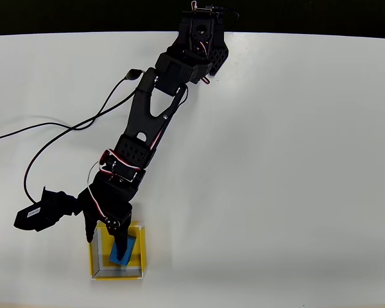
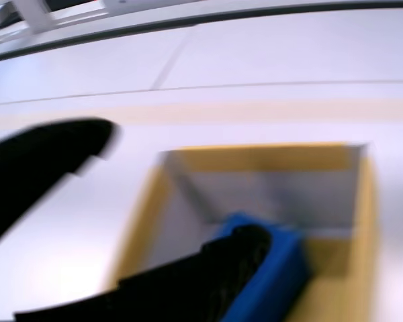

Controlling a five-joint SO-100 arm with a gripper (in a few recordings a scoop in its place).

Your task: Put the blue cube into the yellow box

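From where I stand, everything gathers around the yellow box [image 1: 138, 231], the one landmark on this white surface [image 1: 276, 160]. The blue cube [image 1: 124, 251] already lies inside the box, on its floor, a little toward the wall nearest the arm, and it looks tilted rather than flat, though the blur in the wrist view makes that hard to settle. The black arm [image 1: 151, 115] stretches from the far edge of the surface down to the box, so the hand [image 1: 106, 232] hangs right over the box's near rim. That reach makes sense if the aim is to let the cube go within the walls instead of beside them. The hand is spread wide: one finger [image 2: 47, 154] stands outside the box, off its left wall in the wrist view, while the other finger [image 2: 208, 275] dips inside and touches or nearly touches the cube's side. Nothing pinches the cube, so I judge it released, or at the point of release, and the task is all but done. Counting: one cube, one box, one arm with one two-fingered hand, and a black cable [image 1: 64, 125] trailing across the surface, well away from the box.
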